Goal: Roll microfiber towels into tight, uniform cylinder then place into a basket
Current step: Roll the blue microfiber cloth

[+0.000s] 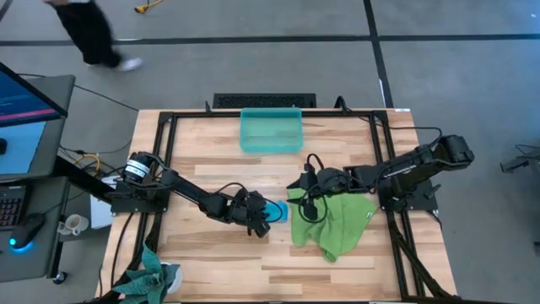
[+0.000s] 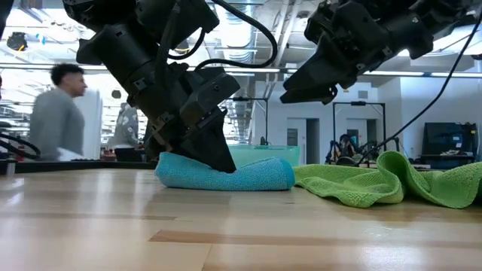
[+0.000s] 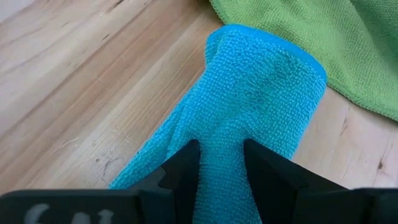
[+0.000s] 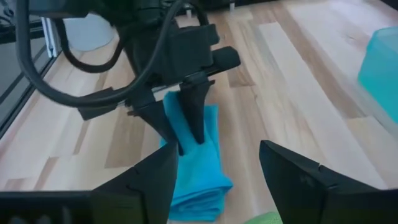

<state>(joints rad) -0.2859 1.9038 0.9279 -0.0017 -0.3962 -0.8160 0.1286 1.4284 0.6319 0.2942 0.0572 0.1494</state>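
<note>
The sky-blue microfiber towel (image 1: 278, 209) lies rolled or folded into a short thick bundle at the table's middle, and my left gripper (image 3: 221, 177) is shut on it. The lime green towel (image 1: 333, 224) lies crumpled on the table just to its right, close beside the blue one. My right gripper (image 4: 217, 180) hangs open above the green towel's left edge, clear of both towels; it points toward the blue towel (image 4: 196, 177) and my left gripper (image 4: 186, 118). The teal basket (image 1: 271, 131) stands at the far middle of the table. My left gripper pinches the blue bundle between its two fingers (image 3: 183, 171), by a fold of its top, near its middle. The fingers come slanting down from the table's left. The bundle lies on the table and stretches away from the fingers toward the green towel.
A dark teal cloth bundle (image 1: 152, 279) hangs at the table's near left corner. A monitor and keyboard (image 1: 21, 110) stand left of the table. A person (image 2: 56, 117) passes in the room behind. Bare wood lies between the towels and the basket.
</note>
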